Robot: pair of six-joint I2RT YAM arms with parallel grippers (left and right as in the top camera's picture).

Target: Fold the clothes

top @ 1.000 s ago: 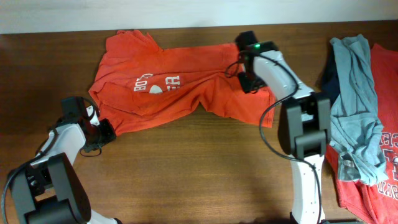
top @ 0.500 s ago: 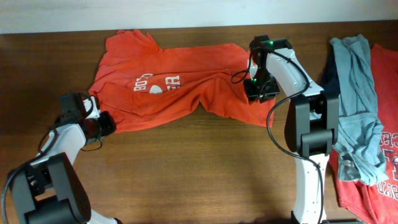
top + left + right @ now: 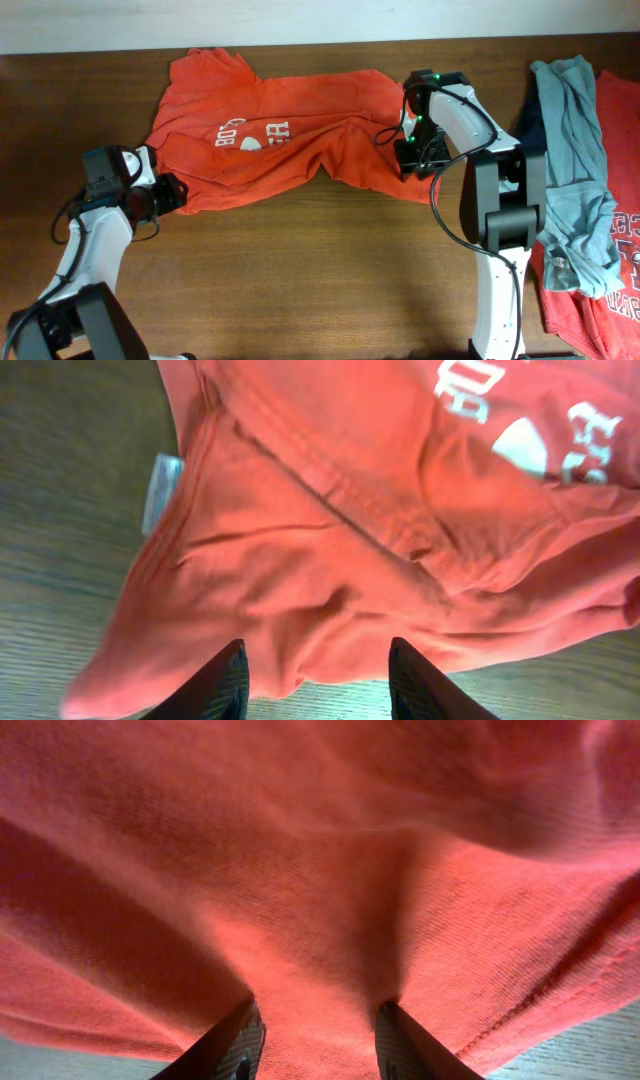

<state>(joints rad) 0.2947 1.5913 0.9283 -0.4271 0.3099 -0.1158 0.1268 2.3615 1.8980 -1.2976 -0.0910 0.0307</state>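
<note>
An orange T-shirt [image 3: 290,140] with white lettering lies crumpled and spread across the back of the wooden table. My left gripper [image 3: 170,192] is at its lower left hem. In the left wrist view the jaws [image 3: 315,680] are open and the hem of the shirt [image 3: 350,510] lies on the table below them. My right gripper [image 3: 415,165] is low over the shirt's right side. In the right wrist view its jaws [image 3: 318,1040] stand apart with the orange cloth [image 3: 300,840] bulging between them.
A pile of clothes lies at the right edge: a grey-blue shirt [image 3: 570,150], a dark navy piece [image 3: 528,125] and a red shirt with white letters [image 3: 612,290]. Bare wood [image 3: 300,270] runs along the front. A white tag [image 3: 160,490] shows at the hem.
My right gripper has moved toward the front along the shirt's right side. My left arm has risen a little, its gripper staying at the hem.
</note>
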